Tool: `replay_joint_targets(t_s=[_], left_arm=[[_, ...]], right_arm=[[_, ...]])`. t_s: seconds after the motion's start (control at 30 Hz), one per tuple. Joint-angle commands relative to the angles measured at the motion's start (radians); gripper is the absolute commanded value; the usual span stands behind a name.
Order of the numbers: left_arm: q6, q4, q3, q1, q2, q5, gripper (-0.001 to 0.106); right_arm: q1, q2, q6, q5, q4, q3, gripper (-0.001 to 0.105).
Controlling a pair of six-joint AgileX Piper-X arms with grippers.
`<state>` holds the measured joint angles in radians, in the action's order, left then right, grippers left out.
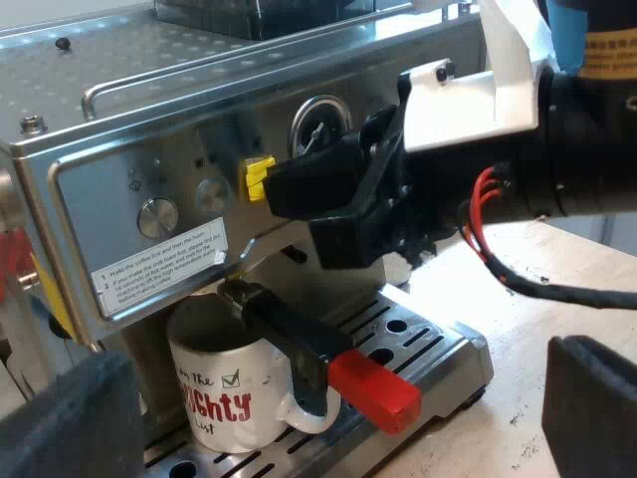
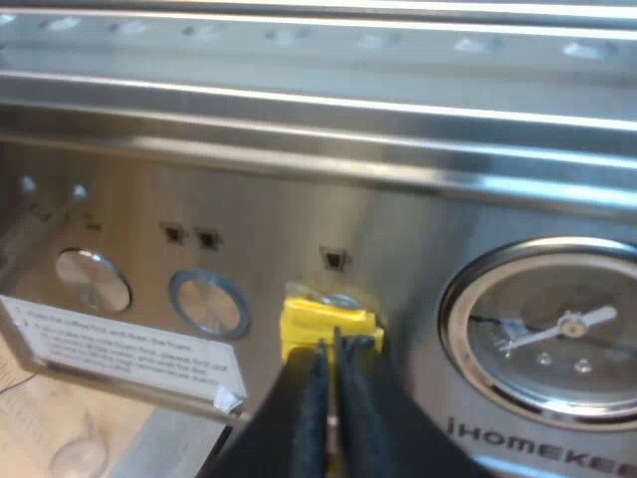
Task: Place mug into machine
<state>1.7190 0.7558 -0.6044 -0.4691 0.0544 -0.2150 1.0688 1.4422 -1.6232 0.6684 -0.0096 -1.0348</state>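
The mug (image 1: pixel 224 398) stands under the holder (image 1: pixel 299 344), straight ahead of the left gripper (image 1: pixel 330 423), its fingers spread and empty, while the right gripper (image 2: pixel 331 344), fingers together, is at the yellow button (image 2: pixel 328 321) above.

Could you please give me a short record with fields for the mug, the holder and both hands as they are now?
mug: upright on the drip tray of the machine, under the holder
holder: locked into the machine's front, red end sticking out beside the mug's handle
left hand: open, holding nothing, facing the mug
right hand: shut, fingertips at the yellow button beside the gauge
task state: mug looks placed
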Motion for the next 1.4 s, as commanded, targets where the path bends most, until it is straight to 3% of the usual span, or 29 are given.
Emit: replay_joint_targets(t_s=[0.03, 0.1, 0.17, 0.2, 0.27, 0.33, 0.4, 0.5, 0.63, 0.73, 0.9, 1.0, 1.03, 1.07, 1.17, 1.4], left_arm=[[0.003, -0.004, -0.004, -0.005, -0.001, -0.006, 0.082], [0.003, -0.004, -0.004, -0.005, -0.001, -0.006, 0.082], [0.003, -0.004, -0.004, -0.005, -0.001, -0.006, 0.082], [0.003, -0.004, -0.004, -0.005, -0.001, -0.006, 0.082], [0.005, -0.007, -0.004, -0.005, -0.001, -0.006, 0.082], [0.027, -0.02, -0.004, -0.005, 0.006, -0.006, 0.082], [0.12, -0.049, -0.009, -0.005, 0.028, 0.011, 0.082], [0.184, -0.089, -0.026, -0.005, 0.084, 0.027, 0.082], [0.186, -0.096, -0.093, -0.001, 0.188, 0.091, 0.082], [0.184, -0.094, -0.175, 0.04, 0.275, 0.095, 0.082], [0.184, -0.07, -0.272, 0.201, 0.409, 0.054, 0.082], [0.184, -0.07, -0.275, 0.201, 0.414, 0.048, 0.082], [0.184, -0.07, -0.275, 0.201, 0.414, 0.048, 0.082], [0.184, -0.062, -0.301, 0.415, 0.472, -0.048, 0.082], [0.181, -0.041, -0.301, 0.473, 0.467, -0.048, 0.082], [0.098, 0.056, -0.301, 0.478, 0.42, -0.048, 0.082]], right_arm=[[0.006, -0.029, 0.005, -0.023, 0.038, -0.014, 0.035], [0.036, -0.07, 0.042, -0.053, 0.085, -0.014, 0.062], [0.055, -0.097, 0.042, -0.065, 0.123, -0.014, 0.08], [0.066, -0.119, 0.042, -0.079, 0.153, -0.014, 0.087], [0.073, -0.154, 0.042, -0.104, 0.2, -0.014, 0.091], [0.075, -0.196, 0.042, -0.112, 0.243, -0.014, 0.09], [0.075, -0.257, 0.042, -0.112, 0.311, -0.014, 0.09], [0.054, -0.339, 0.025, -0.138, 0.392, -0.014, 0.09], [0.002, -0.438, 0.025, -0.16, 0.481, -0.014, 0.09], [-0.1, -0.548, 0.021, -0.174, 0.615, -0.017, 0.09], [-0.323, -0.655, 0.023, -0.374, 0.774, -0.017, 0.09], [-0.477, -0.688, 0.016, -0.437, 0.86, -0.017, 0.09], [-0.549, -0.694, -0.001, -0.455, 0.889, -0.017, 0.09], [-0.631, -0.703, -0.028, -0.484, 0.911, -0.017, 0.09], [-0.767, -0.717, -0.098, -0.536, 0.936, -0.017, 0.09], [-1.079, -0.749, -0.244, -0.643, 1.01, -0.017, 0.089]])
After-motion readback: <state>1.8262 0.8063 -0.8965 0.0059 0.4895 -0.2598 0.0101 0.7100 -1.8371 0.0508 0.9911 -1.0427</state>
